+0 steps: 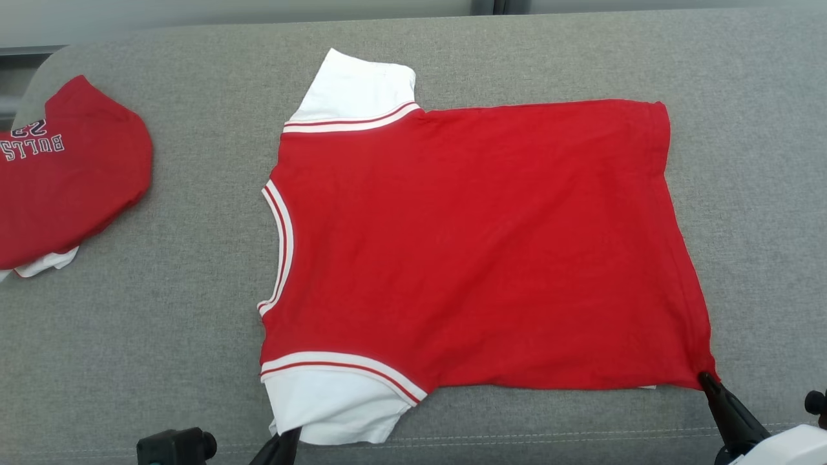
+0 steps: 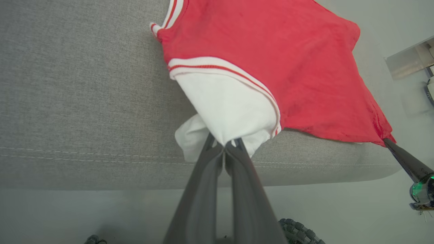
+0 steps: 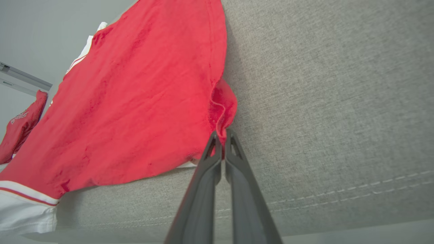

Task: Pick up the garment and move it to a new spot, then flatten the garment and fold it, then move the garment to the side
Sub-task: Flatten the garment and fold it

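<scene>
Red garment (image 1: 478, 245) is being pinched | sleeve (image 2: 230, 105) in clamped left gripper (image 2: 223, 144) | hem corner (image 3: 223, 108) in clamped right gripper (image 3: 222, 135) | likely for flattening

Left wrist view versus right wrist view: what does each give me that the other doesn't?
Left wrist: the left gripper shut on the edge of the white sleeve. Right wrist: a second red shirt lying off to the side. Both: the red garment spread on the grey cushion, and the right gripper shut on its hem corner.
</scene>
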{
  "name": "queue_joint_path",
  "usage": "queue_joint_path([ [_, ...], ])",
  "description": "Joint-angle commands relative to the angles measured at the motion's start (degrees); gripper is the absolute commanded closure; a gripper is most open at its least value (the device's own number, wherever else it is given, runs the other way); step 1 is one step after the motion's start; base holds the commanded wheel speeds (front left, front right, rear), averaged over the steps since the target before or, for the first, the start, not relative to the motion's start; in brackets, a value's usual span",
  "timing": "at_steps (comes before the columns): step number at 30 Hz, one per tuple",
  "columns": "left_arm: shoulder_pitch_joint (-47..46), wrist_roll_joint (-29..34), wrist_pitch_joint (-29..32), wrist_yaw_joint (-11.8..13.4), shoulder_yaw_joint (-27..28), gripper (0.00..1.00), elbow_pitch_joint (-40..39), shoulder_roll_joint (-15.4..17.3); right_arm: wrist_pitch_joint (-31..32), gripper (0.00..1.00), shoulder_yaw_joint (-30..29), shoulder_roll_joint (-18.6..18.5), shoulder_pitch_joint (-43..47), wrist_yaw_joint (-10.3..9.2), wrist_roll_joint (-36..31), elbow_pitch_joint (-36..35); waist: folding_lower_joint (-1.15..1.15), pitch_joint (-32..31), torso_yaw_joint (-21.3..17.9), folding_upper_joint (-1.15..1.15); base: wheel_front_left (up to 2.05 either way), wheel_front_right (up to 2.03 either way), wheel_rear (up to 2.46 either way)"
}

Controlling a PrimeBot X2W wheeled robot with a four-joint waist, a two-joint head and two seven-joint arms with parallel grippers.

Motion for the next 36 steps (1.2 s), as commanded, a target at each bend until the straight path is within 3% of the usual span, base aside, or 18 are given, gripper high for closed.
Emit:
queue_joint_path([
  [1, -0.52, 0.5, 0.71, -0.22, -0.07, 1.0, -0.04, 1.15, 1.02, 1.0, -0.49, 0.38, 0.1, 0.01, -0.86, -0.75, 0.01, 0.13, -0.06, 0.0, 0.0, 0.0, 0.0],
  [10, -12.67, 2.13, 5.15, -4.19, -0.06, 1.0, 1.19, 4.11, 7.26, 1.0, -1.86, 0.89, -8.31, 0.01, 0.93, -1.65, 0.01, 2.85, -1.33, 0.0, 0.0, 0.0, 0.0],
  [24, -30.18, -2.22, 4.58, -7.76, 2.88, 1.0, 13.22, -1.35, 7.31, 1.0, -5.59, 4.7, -23.49, 0.01, 2.4, 7.49, 0.01, 8.09, -3.29, 0.0, 0.0, 0.0, 0.0],
  [35, -36.66, -3.82, 1.5, -9.94, 4.18, 1.0, 24.05, -4.62, 6.25, 1.0, -4.98, 6.44, -30.21, 0.01, 4.73, 11.62, 0.01, 10.4, -4.24, 0.0, 0.0, 0.0, 0.0],
  [36, -37.02, -4.11, 1.05, -10.1, 4.38, 1.0, 24.71, -5.01, 6.11, 0.83, -4.94, 6.55, -30.57, 0.01, 5.65, 11.44, 0.01, 10.54, -4.2, 0.0, 0.0, 0.0, 0.0],
])
